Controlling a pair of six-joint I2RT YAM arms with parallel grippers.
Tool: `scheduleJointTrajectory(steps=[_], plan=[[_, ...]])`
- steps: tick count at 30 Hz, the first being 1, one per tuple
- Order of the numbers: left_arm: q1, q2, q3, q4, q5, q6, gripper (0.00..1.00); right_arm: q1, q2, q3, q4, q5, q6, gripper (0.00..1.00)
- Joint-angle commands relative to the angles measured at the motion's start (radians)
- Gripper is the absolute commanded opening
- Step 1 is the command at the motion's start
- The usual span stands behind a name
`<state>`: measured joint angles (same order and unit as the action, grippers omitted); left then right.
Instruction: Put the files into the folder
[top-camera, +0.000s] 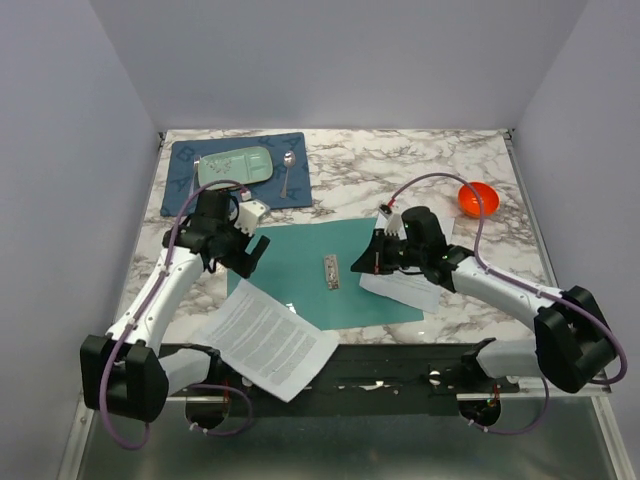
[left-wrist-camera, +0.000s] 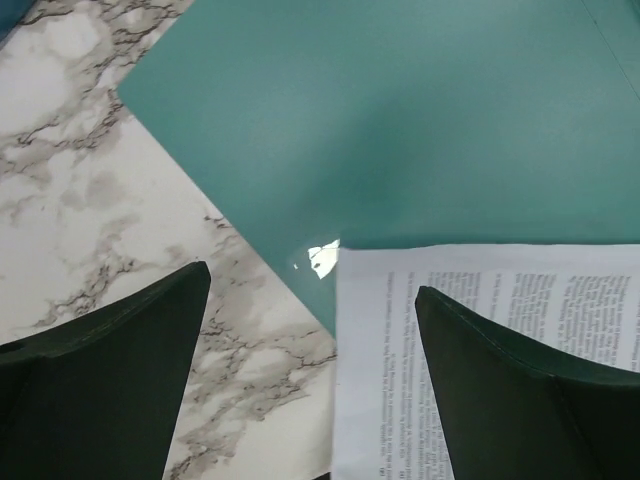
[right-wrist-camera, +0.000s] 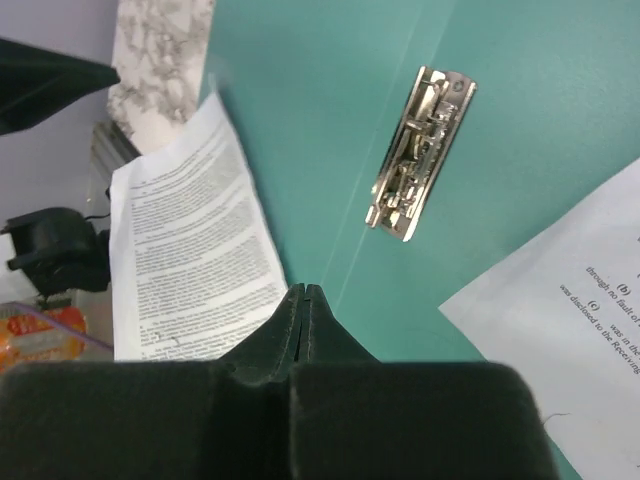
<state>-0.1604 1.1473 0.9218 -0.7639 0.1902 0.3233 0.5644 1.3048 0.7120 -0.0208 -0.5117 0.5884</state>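
Top external shows teal folder (top-camera: 300, 268) open flat; left claw (top-camera: 248, 262) released, right claw (top-camera: 362, 262) clenched

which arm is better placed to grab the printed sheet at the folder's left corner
Left: the left claw is open over the printed white paper sheet on the thin teal folder's corner; the right claw is shut and farther off.

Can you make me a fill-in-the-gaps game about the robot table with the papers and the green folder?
1. The metal clip sits in the middle of the open ____.
2. The left gripper has its jaws ____.
3. The right gripper has its jaws ____.
4. The bowl on the right is coloured ____.
Missing words: folder, open, shut, orange.
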Motion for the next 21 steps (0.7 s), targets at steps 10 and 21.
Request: scheduleJointTrajectory(steps=[10, 21], plan=[[-0.123, 0.005, -0.136, 0.049, -0.273, 0.066, 0.99, 0.096, 0.128, 0.012, 0.125, -0.068, -0.099, 0.49], [-0.12, -0.12, -0.234, 0.014, -0.305, 0.134, 0.99, 0.305, 0.482, 0.394, -0.051, -0.105, -0.271, 0.52]])
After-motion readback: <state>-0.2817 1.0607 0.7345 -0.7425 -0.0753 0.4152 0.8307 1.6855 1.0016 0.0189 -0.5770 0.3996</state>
